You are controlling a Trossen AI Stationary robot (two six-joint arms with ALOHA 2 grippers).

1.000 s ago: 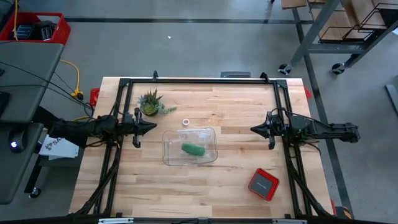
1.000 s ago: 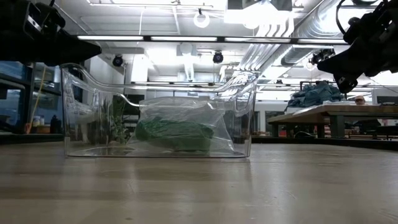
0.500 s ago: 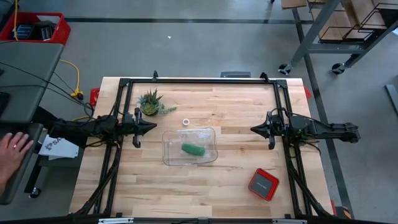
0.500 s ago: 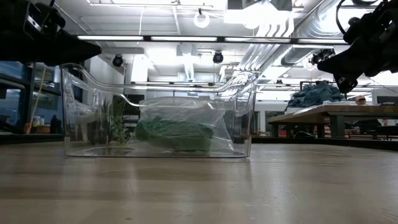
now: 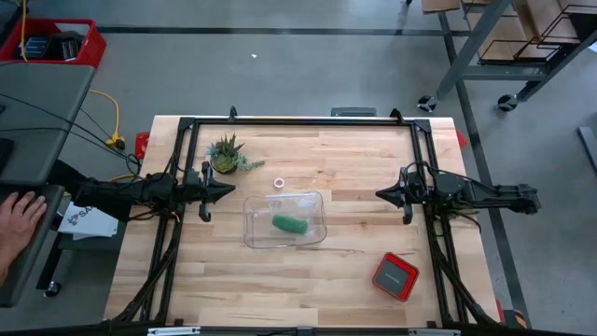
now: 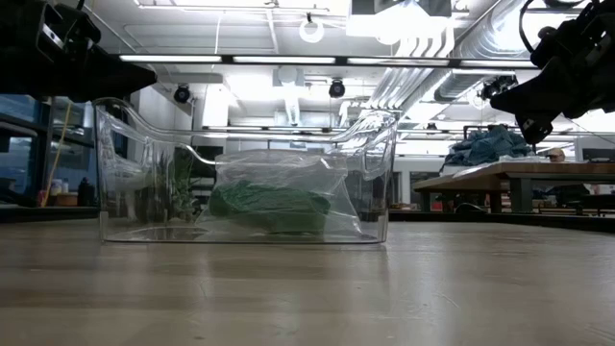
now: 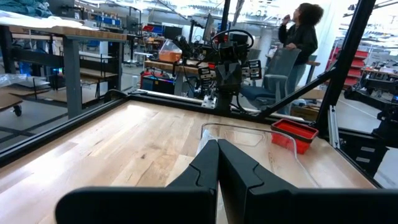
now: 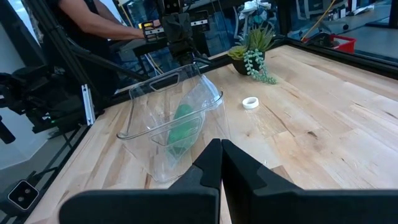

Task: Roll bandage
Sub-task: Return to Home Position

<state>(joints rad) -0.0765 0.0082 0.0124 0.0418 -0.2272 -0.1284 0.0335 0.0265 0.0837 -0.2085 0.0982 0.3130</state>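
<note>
Here's the bright green soft fabric bandage roll, tucked inside a crinkly clear plastic bag that lies in the clear plastic bin. The left gripper hangs just beside the bin on the left arm's side, its dark fingers pressed together on nothing. The right gripper hangs farther off the bin's opposite side, its fingers also together and empty.

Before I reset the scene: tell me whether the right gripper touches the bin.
Apart. The high view shows bare table between the right gripper and the bin.
</note>
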